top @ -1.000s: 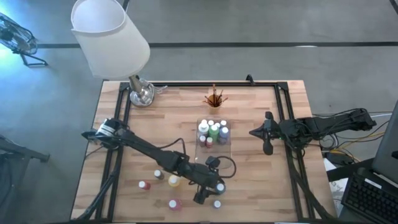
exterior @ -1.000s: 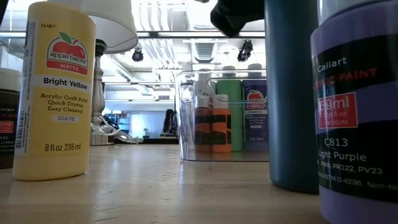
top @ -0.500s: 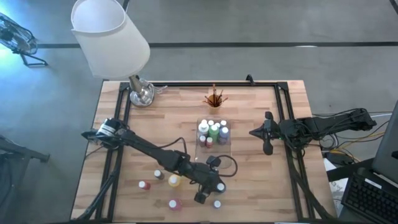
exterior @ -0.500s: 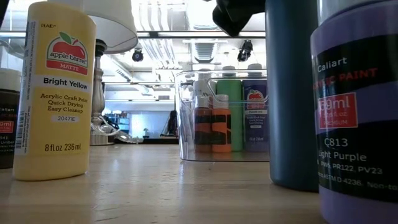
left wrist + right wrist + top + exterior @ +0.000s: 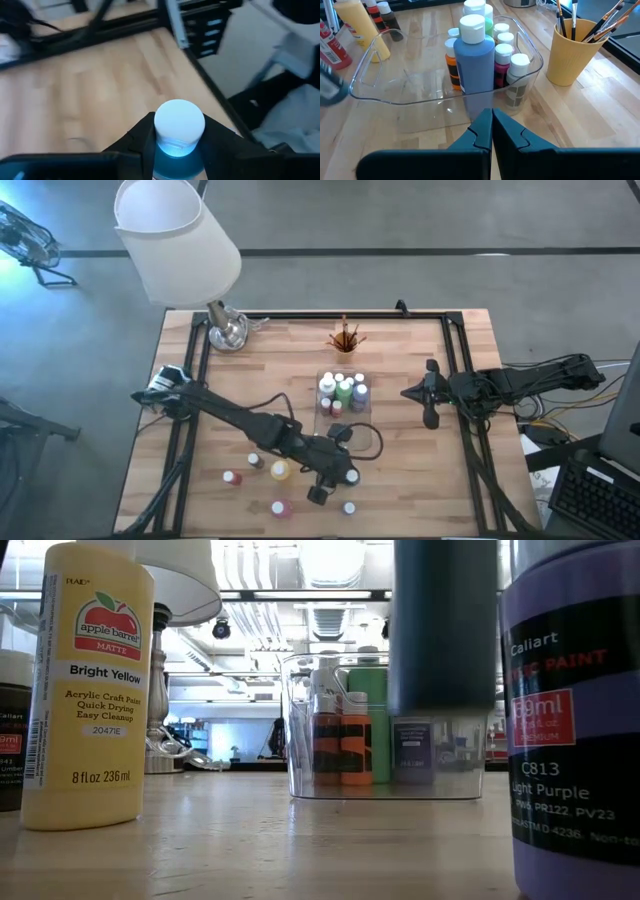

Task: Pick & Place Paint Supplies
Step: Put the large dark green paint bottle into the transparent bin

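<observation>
Wooden table, lamp at the far corner. I've got my left hand clamped round the neck of a white-capped blue paint bottle, upright and, judging by the low view, clear of the boards. Ahead of it, toward the table's middle, sits the clear tray. My right hand waits pinched shut, empty, beside that tray.

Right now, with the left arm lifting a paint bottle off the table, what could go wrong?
1. The left gripper holds the dark teal bottle just below its white cap; it might slip.
2. The clear tray is already crowded with bottles, so setting it down could topple them.
</observation>
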`<state>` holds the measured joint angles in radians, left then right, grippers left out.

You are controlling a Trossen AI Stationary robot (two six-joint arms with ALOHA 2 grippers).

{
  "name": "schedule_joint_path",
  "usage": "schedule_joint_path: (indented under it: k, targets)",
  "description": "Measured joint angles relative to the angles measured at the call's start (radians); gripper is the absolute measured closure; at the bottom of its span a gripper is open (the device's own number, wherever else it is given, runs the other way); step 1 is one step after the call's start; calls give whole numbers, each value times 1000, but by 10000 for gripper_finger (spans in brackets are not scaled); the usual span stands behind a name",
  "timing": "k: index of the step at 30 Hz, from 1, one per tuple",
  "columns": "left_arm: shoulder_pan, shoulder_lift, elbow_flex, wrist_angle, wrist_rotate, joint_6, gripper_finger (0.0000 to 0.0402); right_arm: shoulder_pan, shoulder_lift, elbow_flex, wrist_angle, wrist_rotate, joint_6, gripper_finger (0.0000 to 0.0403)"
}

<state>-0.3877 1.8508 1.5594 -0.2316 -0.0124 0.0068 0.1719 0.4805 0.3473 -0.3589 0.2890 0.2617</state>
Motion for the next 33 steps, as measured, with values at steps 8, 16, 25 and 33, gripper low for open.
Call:
schedule_joint_path:
  k: [8, 16, 25, 33]
  targets:
    - [0, -46, 121, -227, -251, -64, 281, 0, 0, 0, -2, 0, 0, 394]
    - [2, -120, 137, -238, -290, -120, 281, 0, 1, -5, -4, 0, 0, 394]
    - [23, -165, 67, -294, -516, -125, 281, 0, 1, -5, -2, 0, 0, 394]
    - [85, -169, -137, -138, -462, -176, 281, 0, 1, -6, -2, 0, 0, 394]
